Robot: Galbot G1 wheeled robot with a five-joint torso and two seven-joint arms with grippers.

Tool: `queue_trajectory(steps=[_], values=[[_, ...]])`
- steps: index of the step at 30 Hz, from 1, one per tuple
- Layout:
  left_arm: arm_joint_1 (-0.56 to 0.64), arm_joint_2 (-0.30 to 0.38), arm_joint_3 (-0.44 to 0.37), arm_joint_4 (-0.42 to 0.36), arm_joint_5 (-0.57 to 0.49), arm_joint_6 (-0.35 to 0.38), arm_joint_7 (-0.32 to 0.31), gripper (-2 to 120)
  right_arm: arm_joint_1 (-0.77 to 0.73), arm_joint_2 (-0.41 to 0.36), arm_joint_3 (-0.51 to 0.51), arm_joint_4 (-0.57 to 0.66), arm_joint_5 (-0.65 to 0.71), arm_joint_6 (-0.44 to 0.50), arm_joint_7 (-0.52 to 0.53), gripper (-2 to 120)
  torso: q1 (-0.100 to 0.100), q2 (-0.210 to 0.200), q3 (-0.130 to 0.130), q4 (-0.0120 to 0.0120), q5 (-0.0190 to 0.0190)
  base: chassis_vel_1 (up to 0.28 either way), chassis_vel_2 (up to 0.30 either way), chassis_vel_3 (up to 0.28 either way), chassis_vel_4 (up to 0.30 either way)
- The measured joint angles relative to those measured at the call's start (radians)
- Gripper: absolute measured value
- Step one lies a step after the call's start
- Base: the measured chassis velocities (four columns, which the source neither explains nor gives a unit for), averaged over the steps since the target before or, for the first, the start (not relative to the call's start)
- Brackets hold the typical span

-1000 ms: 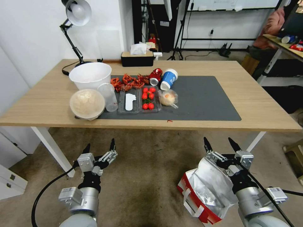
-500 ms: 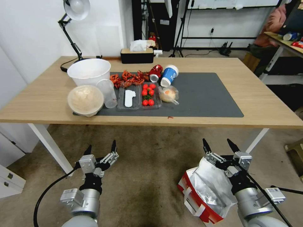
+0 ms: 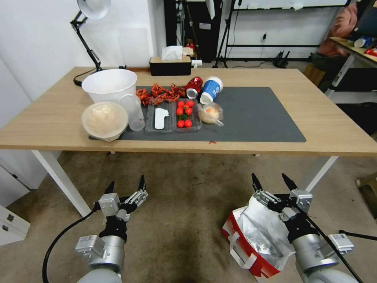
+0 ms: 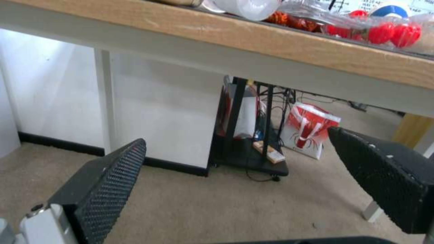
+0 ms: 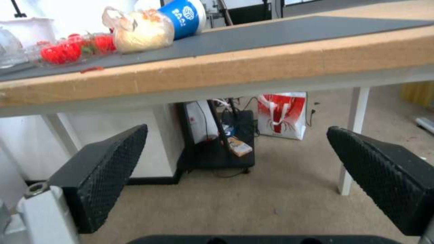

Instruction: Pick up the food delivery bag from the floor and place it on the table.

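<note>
The food delivery bag [image 3: 255, 236], white with red edges and crumpled silver lining, lies open on the carpeted floor [image 3: 184, 212] in front of the table [image 3: 333, 133], at my right. My right gripper [image 3: 268, 177] is open, and its arm covers the bag's right side in the head view. In the right wrist view the right gripper [image 5: 237, 128] points under the table edge with nothing between its fingers. My left gripper [image 3: 125, 181] is open over bare carpet at the left, and in the left wrist view it [image 4: 236, 135] is also empty.
On the left half of the dark mat [image 3: 255, 114] stand bowls [image 3: 110, 84], a blue cup [image 3: 210, 89], trays with tomatoes [image 3: 183, 114] and food scraps. A tissue box [image 3: 170, 65] and lamp [image 3: 88, 23] stand at the back. Another red-white bag [image 5: 281, 115] stands beyond the table.
The whole head picture has shifted a little, with the table now slightly higher in view. Both grippers and the bag keep their places and stay as they were.
</note>
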Motion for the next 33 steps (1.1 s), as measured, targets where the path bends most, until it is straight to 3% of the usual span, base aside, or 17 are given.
queue_trajectory(steps=[33], values=[[0.006, 0.021, -0.018, 0.010, 0.017, -0.003, 0.021, 100, -0.008, 0.002, 0.001, -0.006, -0.004, 0.013, -0.009, 100, -0.053, -0.135, -0.082, 0.0000, -0.0001, 0.000, 0.000, 0.000, 0.000]])
